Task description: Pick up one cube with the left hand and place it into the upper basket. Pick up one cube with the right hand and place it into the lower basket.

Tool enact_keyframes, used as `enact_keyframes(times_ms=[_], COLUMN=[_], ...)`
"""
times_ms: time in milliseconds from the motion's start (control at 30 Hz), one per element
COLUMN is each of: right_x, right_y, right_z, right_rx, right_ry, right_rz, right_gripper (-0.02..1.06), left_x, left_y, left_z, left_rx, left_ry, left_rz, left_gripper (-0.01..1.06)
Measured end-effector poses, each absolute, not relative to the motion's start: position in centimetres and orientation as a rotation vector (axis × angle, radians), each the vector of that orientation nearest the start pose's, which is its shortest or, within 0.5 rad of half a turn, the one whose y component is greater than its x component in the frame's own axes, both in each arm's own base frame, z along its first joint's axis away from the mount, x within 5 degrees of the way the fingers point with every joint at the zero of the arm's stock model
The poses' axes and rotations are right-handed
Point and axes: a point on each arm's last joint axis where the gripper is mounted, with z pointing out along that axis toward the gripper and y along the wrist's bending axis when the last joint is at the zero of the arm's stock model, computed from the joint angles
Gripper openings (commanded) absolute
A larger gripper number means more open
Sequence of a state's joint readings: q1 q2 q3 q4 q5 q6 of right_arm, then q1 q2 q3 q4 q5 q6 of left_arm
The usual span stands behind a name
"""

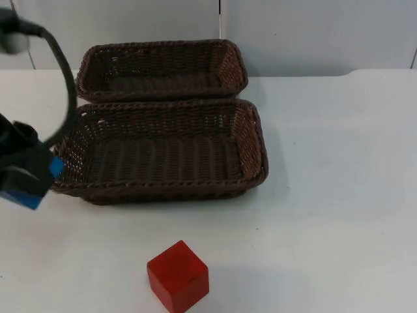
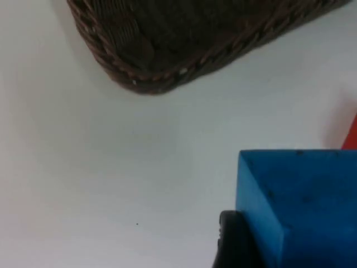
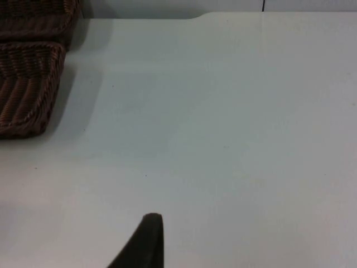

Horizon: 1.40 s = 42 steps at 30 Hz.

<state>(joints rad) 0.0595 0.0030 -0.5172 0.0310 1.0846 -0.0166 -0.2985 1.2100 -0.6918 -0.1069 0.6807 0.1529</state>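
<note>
My left gripper [image 1: 26, 179] hangs above the table just left of the lower basket [image 1: 169, 104], shut on a blue cube [image 1: 29, 195]. That blue cube [image 2: 301, 206] looms close in the left wrist view, with a black fingertip [image 2: 231, 240] against its side and the lower basket's corner [image 2: 167, 56] beyond it. A red cube [image 1: 178, 276] sits on the table in front of the lower basket. The upper basket [image 1: 163, 47] stands behind the lower one, touching it. Both are brown wicker with nothing inside. A right gripper fingertip [image 3: 149, 237] hovers over bare table to the right of the baskets [image 3: 28, 84].
The white table [image 1: 339, 195] stretches wide to the right of the baskets and around the red cube. A grey partition wall [image 1: 313, 32] closes the far edge behind the upper basket.
</note>
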Motion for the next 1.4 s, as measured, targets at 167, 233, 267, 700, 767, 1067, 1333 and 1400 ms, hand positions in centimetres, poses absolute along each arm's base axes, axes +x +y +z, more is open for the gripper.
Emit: enact_keyframes(times_ms=[167,233,267,700,767,1067,1333,1400], right_x=[-0.8,-0.8,-0.8,-0.8,-0.8,-0.8,-0.8,-0.8], right_y=[0.2,0.2,0.2,0.2,0.2,0.2,0.2,0.2], right_z=[28.0,28.0,28.0,28.0,28.0,28.0,28.0,28.0], right_rx=[-0.08,-0.08,-0.08,-0.08,-0.08,-0.08,-0.08,-0.08], right_ry=[2.053,2.053,2.053,2.053,2.053,2.053,2.053,2.053], right_rz=[0.064,0.064,0.064,0.064,0.064,0.064,0.064,0.064], right_gripper=[1.05,1.05,1.05,1.05,1.05,1.05,1.05,1.05], left_x=[19.0,18.9,18.7,18.4,18.5,18.8,19.7,20.0], left_y=[-6.5,-6.4,-6.4,-6.3,-6.3,-6.4,-6.6,-6.7], left_z=[25.5,25.8,26.0,26.4,26.4,26.7,26.3,26.2], left_rx=[0.504,0.503,0.501,0.498,0.495,0.477,0.466,0.467], left_ry=[2.549,2.533,2.523,2.506,2.495,2.451,2.435,2.443], left_rz=[-0.166,-0.167,-0.168,-0.167,-0.168,-0.177,-0.177,-0.176], left_gripper=[0.0,0.0,0.0,0.0,0.0,0.0,0.0,0.0])
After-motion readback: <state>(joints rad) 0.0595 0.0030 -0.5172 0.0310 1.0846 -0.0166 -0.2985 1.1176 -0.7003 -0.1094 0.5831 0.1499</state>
